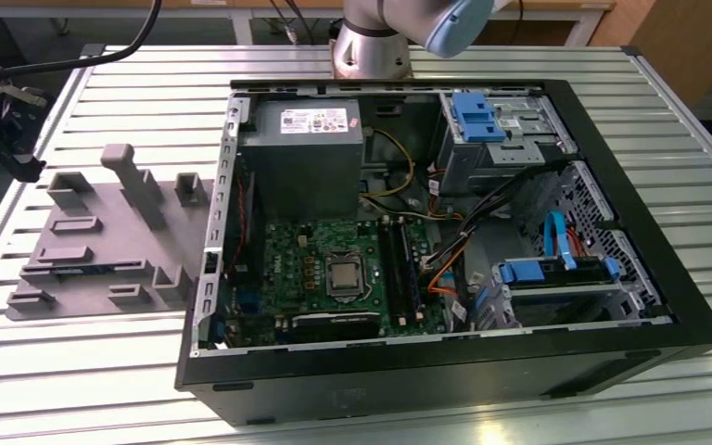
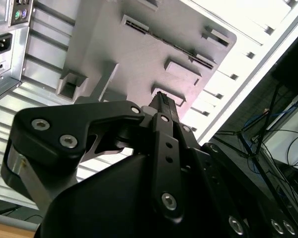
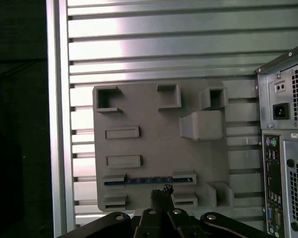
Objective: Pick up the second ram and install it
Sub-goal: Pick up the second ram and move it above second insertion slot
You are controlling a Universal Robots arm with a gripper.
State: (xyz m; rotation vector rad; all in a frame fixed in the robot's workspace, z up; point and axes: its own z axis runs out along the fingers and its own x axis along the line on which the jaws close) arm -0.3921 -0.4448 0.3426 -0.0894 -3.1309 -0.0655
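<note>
Though poised over the grey holder plate, grips nothing: fingers drawn tight together in the first wrist view, no gap showing between the tips. In the second wrist view, those fingers seen from the side, tip pointing at the plate's low blocks.

Second ram not yet picked up. Seated lengthwise in the plate, a thin bluish strip bridging two low blocks, just beside the fingertips in the first wrist view; impossible to tell whether touched. In the exterior view, the same strip in the plate's row nearer the surface's front edge.

Plate resting on the slatted metal surface, close to the edge at the exterior view's left. Just beside it, toward the exterior view's right, an open computer case lying on its side, green motherboard and long black memory slots exposed. Arm base mounted at the surface's far edge.
</note>
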